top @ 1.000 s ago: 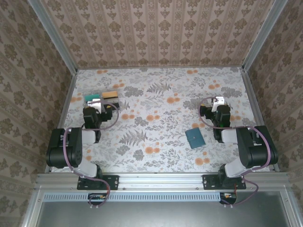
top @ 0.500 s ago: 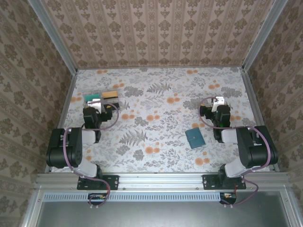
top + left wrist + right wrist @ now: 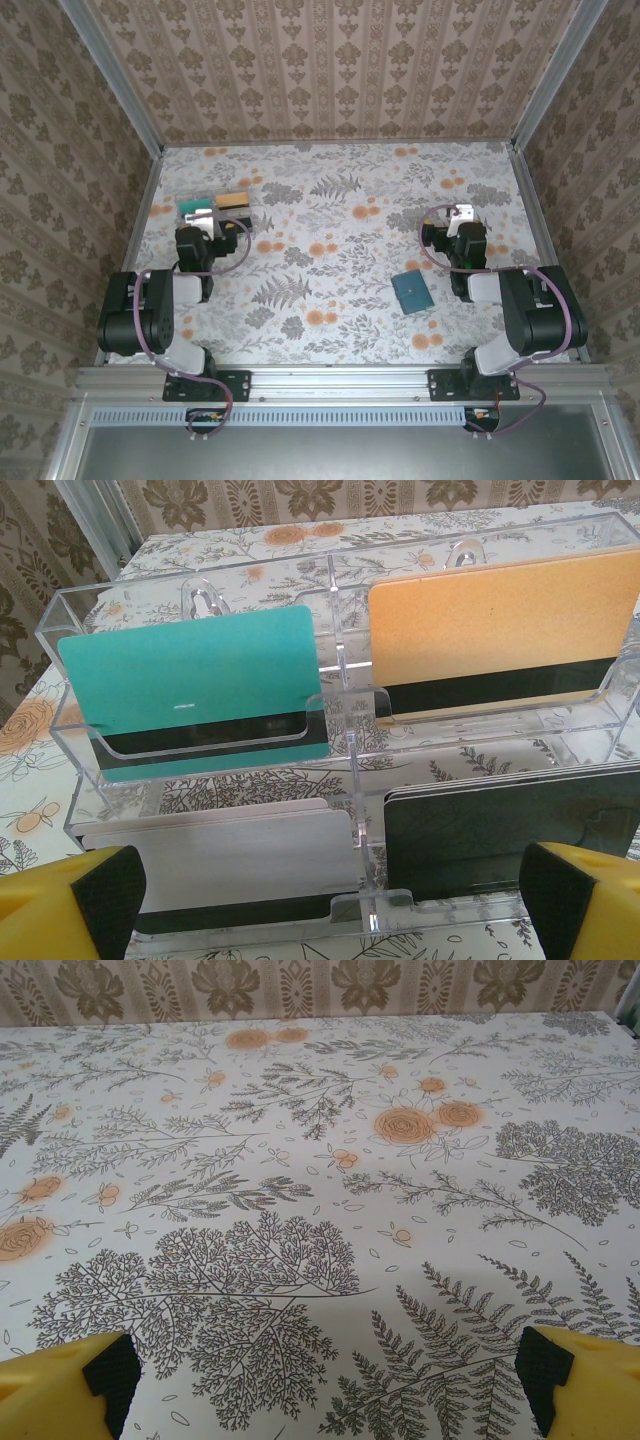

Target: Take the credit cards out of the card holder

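Observation:
A small teal-blue wallet lies folded flat on the table at the front right. My right gripper (image 3: 462, 212) hangs open behind it and to its right, above bare cloth (image 3: 325, 1380). At the back left my left gripper (image 3: 200, 216) stands open right in front of the card holder, a clear rack (image 3: 215, 203). In the left wrist view, credit cards stand in that rack: a teal-green card (image 3: 190, 670), a tan-orange card with a dark stripe (image 3: 500, 620), a grey card (image 3: 230, 860) and dark cards (image 3: 500, 840). Nothing is between the left gripper's (image 3: 335, 905) fingers.
The clear rack (image 3: 60, 630) has two rows of two pockets and stands near the table's left edge. A floral cloth (image 3: 330, 230) covers the table. Patterned walls with metal rails (image 3: 140, 200) close it in on three sides.

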`<state>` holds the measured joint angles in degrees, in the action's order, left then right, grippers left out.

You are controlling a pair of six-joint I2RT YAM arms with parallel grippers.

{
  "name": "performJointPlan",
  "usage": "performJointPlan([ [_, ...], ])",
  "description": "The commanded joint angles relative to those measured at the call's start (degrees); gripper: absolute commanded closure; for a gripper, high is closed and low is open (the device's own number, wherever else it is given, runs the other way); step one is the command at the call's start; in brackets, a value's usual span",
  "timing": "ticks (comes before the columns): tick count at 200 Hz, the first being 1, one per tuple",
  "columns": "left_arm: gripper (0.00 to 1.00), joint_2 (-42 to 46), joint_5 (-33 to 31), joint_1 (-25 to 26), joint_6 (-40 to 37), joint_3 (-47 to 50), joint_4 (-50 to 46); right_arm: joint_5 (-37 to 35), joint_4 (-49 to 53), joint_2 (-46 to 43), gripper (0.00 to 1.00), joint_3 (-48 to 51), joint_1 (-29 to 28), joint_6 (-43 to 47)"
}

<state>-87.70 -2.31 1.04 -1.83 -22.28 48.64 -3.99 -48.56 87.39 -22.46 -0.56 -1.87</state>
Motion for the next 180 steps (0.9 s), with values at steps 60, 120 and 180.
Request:
performJointPlan([
  [60,0.00,11.1,-5.4,0.0,1.7,-2.9,-13.4,-2.7,15.5,-13.4,0.00,-4.2,0.1,-1.6],
  [120,0.00,24.1,-4.8,0.3,15.7,-17.4,-49.3,-10.5,61.0,-26.9,0.00,-23.6,0.1,-18.4],
  [180,0.00,25.2,4.3,0.4,25.2,-29.5,-72.9,3.6,84.7,-24.9,0.00,-34.1,0.1,-27.5],
])
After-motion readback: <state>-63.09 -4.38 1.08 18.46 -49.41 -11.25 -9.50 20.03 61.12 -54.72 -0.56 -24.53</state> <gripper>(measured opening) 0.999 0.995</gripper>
